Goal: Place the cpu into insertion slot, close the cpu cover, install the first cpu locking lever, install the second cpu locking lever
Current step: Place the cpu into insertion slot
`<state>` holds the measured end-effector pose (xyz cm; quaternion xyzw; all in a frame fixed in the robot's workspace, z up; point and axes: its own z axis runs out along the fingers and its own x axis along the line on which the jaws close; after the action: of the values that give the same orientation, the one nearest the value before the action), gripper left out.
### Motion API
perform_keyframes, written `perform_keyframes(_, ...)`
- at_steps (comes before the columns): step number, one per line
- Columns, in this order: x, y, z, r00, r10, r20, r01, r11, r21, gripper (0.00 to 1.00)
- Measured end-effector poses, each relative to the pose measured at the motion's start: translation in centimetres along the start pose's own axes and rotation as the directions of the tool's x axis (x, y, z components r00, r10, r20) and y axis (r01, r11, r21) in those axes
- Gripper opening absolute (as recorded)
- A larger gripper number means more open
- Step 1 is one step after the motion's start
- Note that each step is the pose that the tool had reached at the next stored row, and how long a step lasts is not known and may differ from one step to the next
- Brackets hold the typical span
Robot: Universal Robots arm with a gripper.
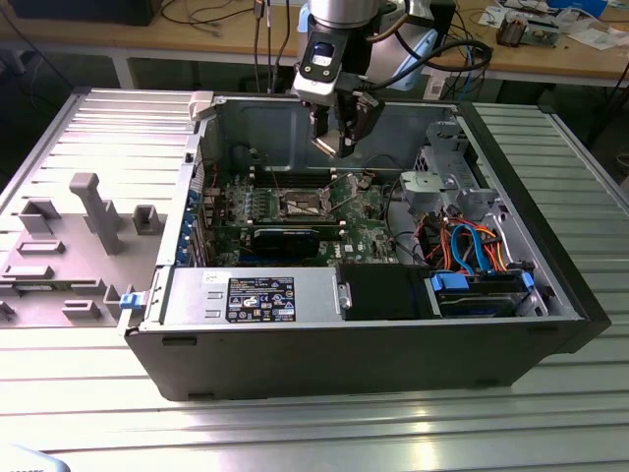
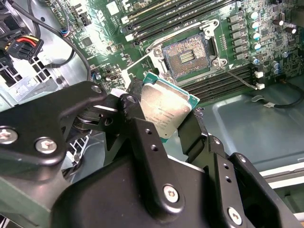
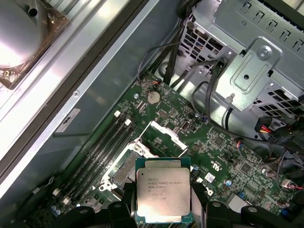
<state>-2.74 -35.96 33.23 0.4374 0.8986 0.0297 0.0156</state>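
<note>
The cpu (image 3: 163, 192), a flat square chip with a silver-grey top and a green edge, is held by its opposite edges in my gripper (image 3: 164, 202), which is shut on it. It hangs level above the motherboard inside the open computer case. The insertion slot (image 3: 124, 167) lies just beyond it, bare, with its contact field showing (image 2: 187, 56). The cpu cover (image 3: 164, 134) stands swung up and open beside the slot. In the exterior view my gripper (image 1: 339, 146) hovers above and slightly behind the slot (image 1: 301, 204). In the second wrist view the cpu (image 2: 166, 111) sits between black fingers (image 2: 192, 133).
The case wall (image 1: 285, 118) stands close behind the gripper. A silver drive cage (image 3: 259, 66) and bundled cables (image 1: 462, 246) lie on the exterior view's right. Memory slots (image 3: 102, 147) run beside the socket. A thin wire lever (image 2: 237, 78) juts out from the socket.
</note>
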Motion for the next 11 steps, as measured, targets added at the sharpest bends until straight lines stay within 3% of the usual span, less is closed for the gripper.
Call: perform_keyframes(11, 0.0, 0.0, 0.0, 1.0, 0.008, 0.0005, -0.008, 1.0, 0.0001, 0.55)
